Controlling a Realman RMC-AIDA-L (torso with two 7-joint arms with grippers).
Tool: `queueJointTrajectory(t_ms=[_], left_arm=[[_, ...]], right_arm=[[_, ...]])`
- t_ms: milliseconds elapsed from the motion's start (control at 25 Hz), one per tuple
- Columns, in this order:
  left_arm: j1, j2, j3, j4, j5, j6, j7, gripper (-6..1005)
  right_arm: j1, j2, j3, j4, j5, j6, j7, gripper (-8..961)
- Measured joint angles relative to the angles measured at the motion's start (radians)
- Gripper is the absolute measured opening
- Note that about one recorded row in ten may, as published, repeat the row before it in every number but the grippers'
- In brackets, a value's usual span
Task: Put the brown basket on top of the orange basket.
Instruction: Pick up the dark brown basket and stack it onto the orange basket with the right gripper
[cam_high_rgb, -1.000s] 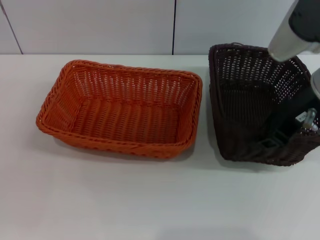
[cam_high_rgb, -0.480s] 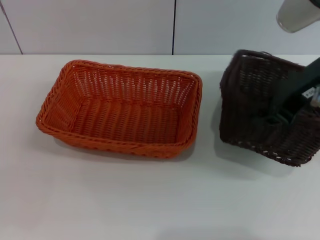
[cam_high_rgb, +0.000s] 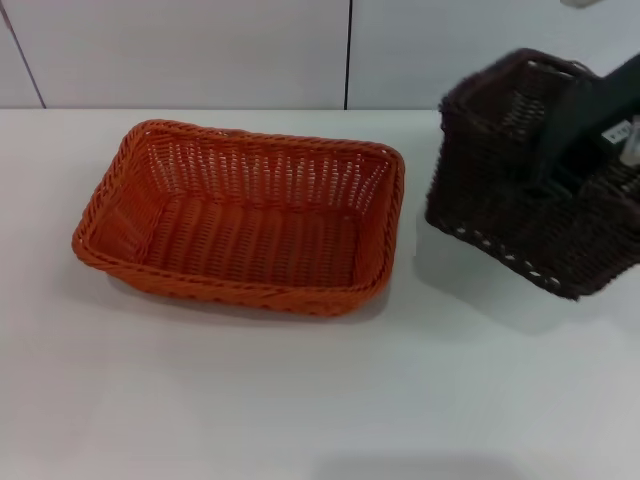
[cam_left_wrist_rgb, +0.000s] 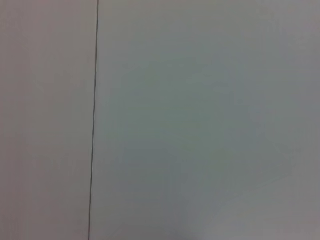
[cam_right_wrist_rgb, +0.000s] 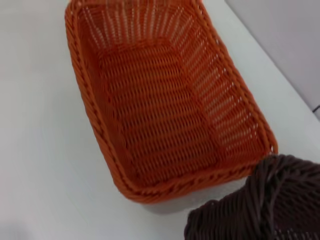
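Head view: the right gripper (cam_high_rgb: 560, 185), entering from 2 o'clock, pinches the near-right wall of the brown basket (cam_high_rgb: 500, 180) and holds it tilted and clear of the white table (cam_high_rgb: 300, 400), its shadow below. The orange basket (cam_high_rgb: 245, 215) rests flat at 9 o'clock of it, apart, opening upward. Right wrist view: the brown basket's rim (cam_right_wrist_rgb: 260, 205) just beside the orange basket (cam_right_wrist_rgb: 160, 100). Left gripper not visible.

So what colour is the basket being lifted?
Dark brown, nearly black; the brown basket shows best in the head view.
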Motion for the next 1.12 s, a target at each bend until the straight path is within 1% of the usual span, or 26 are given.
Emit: queueJointTrajectory(t_ms=[40,160,200,240,280,320,400,440,480,600,640,680,760,800,840,920,960,1040,1120], left_arm=[[0.000,0.000,0.000,0.001,0.000,0.000,0.000,781],[-0.001,0.000,-0.002,0.003,-0.001,-0.001,-0.001,779],[-0.001,0.000,-0.003,0.003,-0.001,-0.001,-0.001,778],[-0.001,0.000,-0.003,0.003,-0.001,-0.001,-0.001,778],[0.000,-0.002,-0.003,0.003,-0.001,-0.001,-0.001,777],[0.000,-0.002,-0.003,0.003,-0.001,-0.002,-0.001,777],[0.001,-0.003,-0.003,0.003,-0.001,-0.002,-0.003,775],[0.001,-0.003,-0.003,0.003,-0.001,-0.002,-0.003,775],[0.001,-0.003,-0.003,0.003,-0.001,-0.002,-0.003,774],[0.006,-0.004,-0.003,0.003,-0.001,0.000,-0.024,772],[0.006,-0.004,-0.003,0.003,-0.001,0.000,-0.024,772],[0.013,-0.004,-0.003,0.003,-0.001,0.002,-0.045,772],[0.013,-0.004,-0.003,0.003,-0.001,0.002,-0.045,772],[0.013,-0.004,-0.003,0.003,-0.001,0.002,-0.045,772],[0.013,-0.004,-0.003,0.003,-0.001,0.002,-0.045,772],[0.025,-0.005,0.001,0.000,-0.001,0.014,-0.053,772],[0.025,-0.005,0.001,0.000,-0.001,0.014,-0.053,772],[0.031,-0.006,0.014,0.005,0.007,0.058,-0.051,772],[0.035,-0.008,0.014,0.003,0.007,0.062,-0.056,772]], right_arm=[[0.025,-0.001,-0.002,0.002,-0.002,-0.008,0.000,186],[0.045,-0.002,-0.010,0.002,-0.008,-0.002,-0.005,186],[0.053,-0.002,-0.021,0.003,-0.012,0.007,-0.017,186],[0.060,-0.002,-0.055,0.005,-0.019,0.031,-0.059,186],[0.060,-0.002,-0.055,0.005,-0.019,0.031,-0.059,186],[0.059,0.000,-0.088,0.007,-0.024,0.049,-0.097,186],[0.049,0.004,-0.164,0.010,-0.044,0.096,-0.163,186],[0.045,0.006,-0.228,0.019,-0.062,0.141,-0.199,186],[0.045,0.006,-0.228,0.019,-0.062,0.141,-0.199,186],[0.053,0.006,-0.270,0.035,-0.062,0.171,-0.262,186],[0.047,0.008,-0.307,0.039,-0.054,0.182,-0.345,186],[0.042,0.010,-0.329,0.040,-0.050,0.187,-0.381,186],[0.035,0.013,-0.373,0.043,-0.047,0.201,-0.427,186],[0.035,0.013,-0.373,0.043,-0.047,0.201,-0.427,186],[0.033,0.013,-0.406,0.052,-0.046,0.218,-0.455,186],[0.031,0.013,-0.418,0.056,-0.045,0.225,-0.475,186],[0.027,0.014,-0.433,0.060,-0.041,0.230,-0.513,186],[0.016,0.015,-0.464,0.061,-0.025,0.246,-0.607,186],[0.014,0.015,-0.470,0.060,-0.022,0.255,-0.639,186]])
